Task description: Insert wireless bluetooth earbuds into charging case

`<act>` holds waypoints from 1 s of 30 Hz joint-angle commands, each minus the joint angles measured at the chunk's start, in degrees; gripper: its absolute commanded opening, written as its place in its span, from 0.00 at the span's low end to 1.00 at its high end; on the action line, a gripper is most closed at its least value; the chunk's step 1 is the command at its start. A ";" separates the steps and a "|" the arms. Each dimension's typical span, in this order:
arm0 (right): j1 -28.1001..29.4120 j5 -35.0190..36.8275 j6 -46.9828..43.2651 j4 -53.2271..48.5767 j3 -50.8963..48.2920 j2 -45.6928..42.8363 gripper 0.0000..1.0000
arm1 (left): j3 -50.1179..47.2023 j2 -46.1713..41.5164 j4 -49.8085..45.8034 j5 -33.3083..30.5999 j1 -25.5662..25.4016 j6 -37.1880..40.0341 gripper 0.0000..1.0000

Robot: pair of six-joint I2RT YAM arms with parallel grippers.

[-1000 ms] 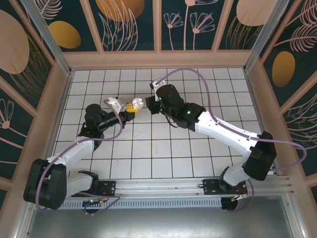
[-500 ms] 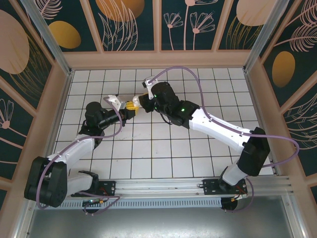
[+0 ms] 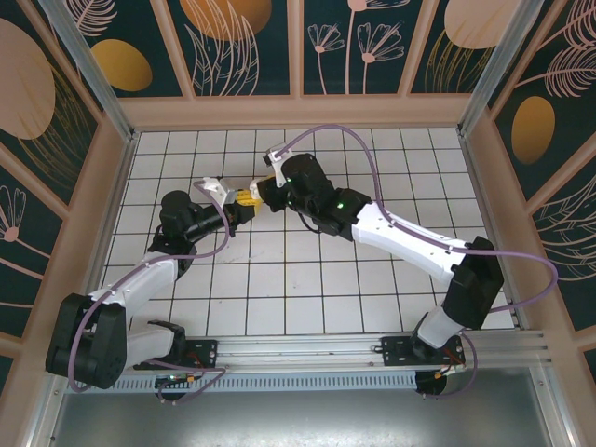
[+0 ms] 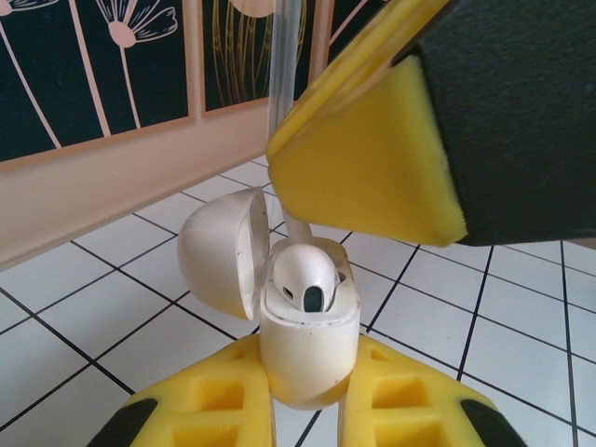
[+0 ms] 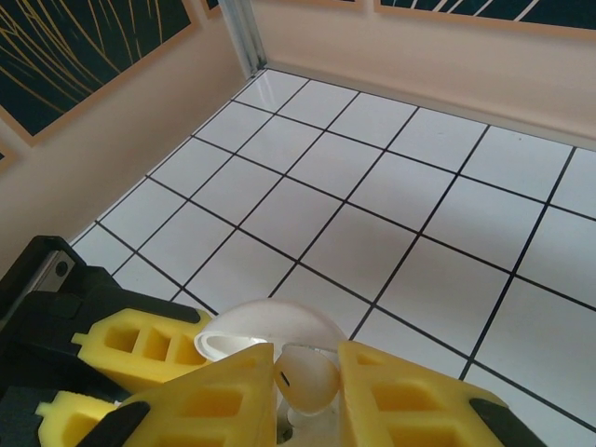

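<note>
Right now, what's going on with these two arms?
The left gripper holds the charging case upright, its lid swung open to one side. The right gripper pinches an earbud at the case's mouth, with the bud's head sticking out. It looks partly in its slot and not yet released.

- White tiled tabletop (image 3: 307,279), ruled with thin black grid lines.
- Pale peach wooden frame (image 3: 298,112), bordering the tabletop on three sides.
- Dark teal wall panels (image 3: 247,47), printed with gold discs and pale line-drawn flowers.
- Aluminium corner post (image 3: 86,65), slanted, back left.
- Grey metal mounting rail (image 3: 298,346), along the near edge.
</note>
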 commanded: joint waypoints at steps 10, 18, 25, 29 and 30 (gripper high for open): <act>0.56 -2.95 -0.86 -1.19 0.66 0.38 0.21 | 2.16 0.51 4.67 -0.05 -0.06 -2.25 0.09; 0.67 -2.16 -1.02 -1.97 0.08 -0.35 0.22 | 2.29 0.42 5.41 0.35 -0.12 -2.81 0.09; 0.56 -3.98 -0.19 -1.63 0.83 -0.06 0.28 | 2.16 0.05 5.55 0.40 -0.11 -2.83 0.10; 0.40 -4.29 0.74 -0.74 0.87 -0.57 0.33 | 2.08 -0.18 5.30 0.41 -0.08 -2.70 0.10; 0.22 -4.47 0.88 -0.39 0.87 -0.85 0.34 | 2.08 -0.21 5.29 0.38 -0.11 -2.62 0.10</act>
